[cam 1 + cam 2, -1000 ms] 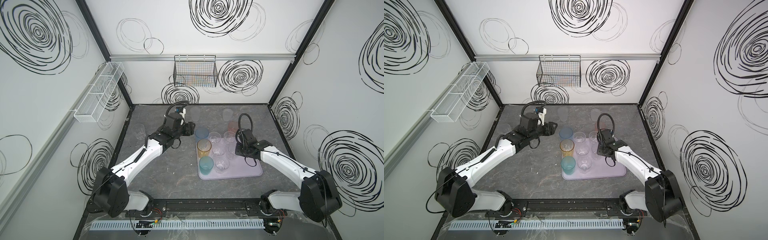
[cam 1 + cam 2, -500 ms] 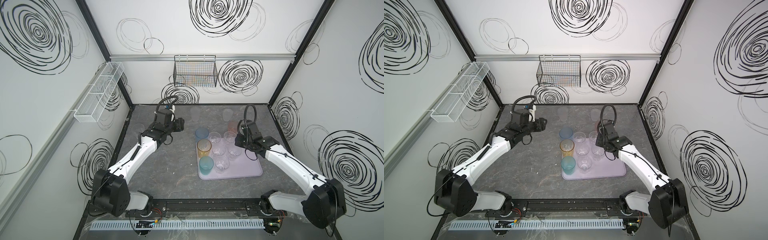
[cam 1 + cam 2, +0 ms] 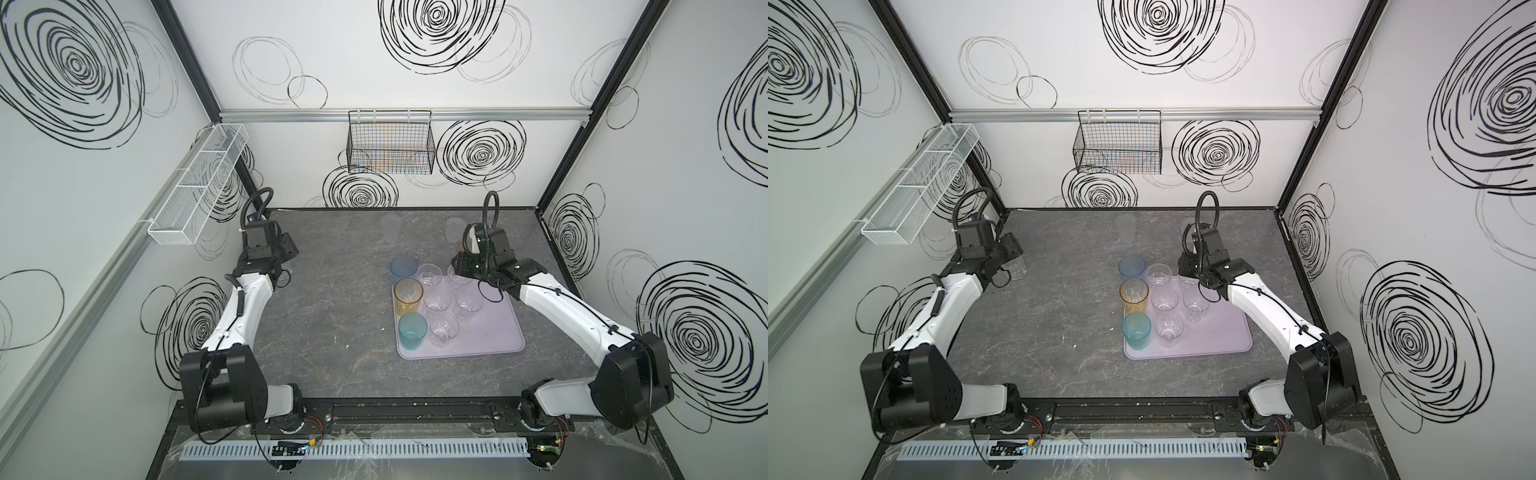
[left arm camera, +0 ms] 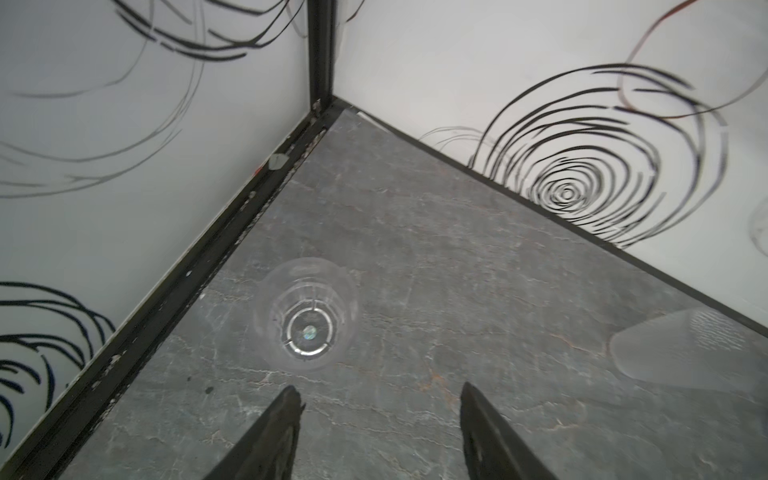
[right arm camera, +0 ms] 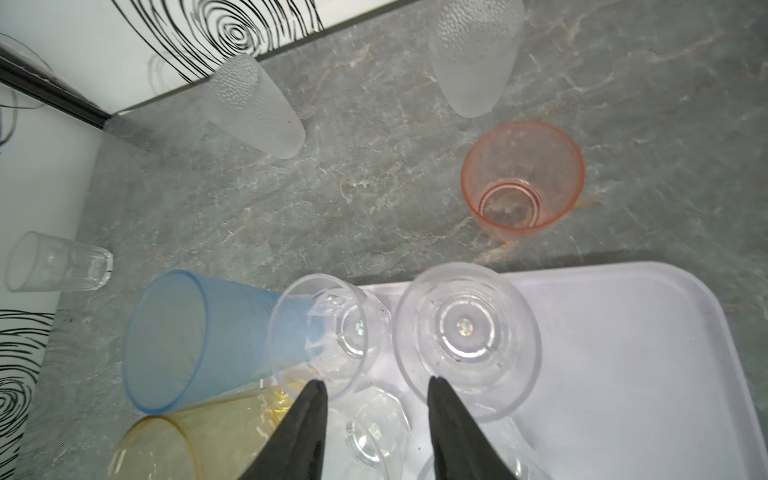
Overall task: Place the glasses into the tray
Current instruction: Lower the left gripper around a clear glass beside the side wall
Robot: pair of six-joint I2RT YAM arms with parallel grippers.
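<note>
My left pincer (image 4: pixel 379 386) gapes empty just short of the short clear tumbler (image 4: pixel 305 313) on the worktop (image 4: pixel 457 270) by the wall, well apart from the lavender tray (image 3: pixel 494 332); I'd centre over it, descend, then clench gently.

Setting: enclosed robot test cell, lab.
Walls: white panels (image 3: pixel 353 91) with black scribbled spirals; black frame posts (image 3: pixel 583 124).
Bench: grey stone-look tabletop (image 3: pixel 332 332).
Rig: left arm (image 3: pixel 245 307), right arm (image 3: pixel 561 307) on front rail (image 3: pixel 415 415).
Fixtures: black wire basket (image 3: pixel 390 149), white mesh basket (image 3: pixel 199 183) hung on walls.
</note>
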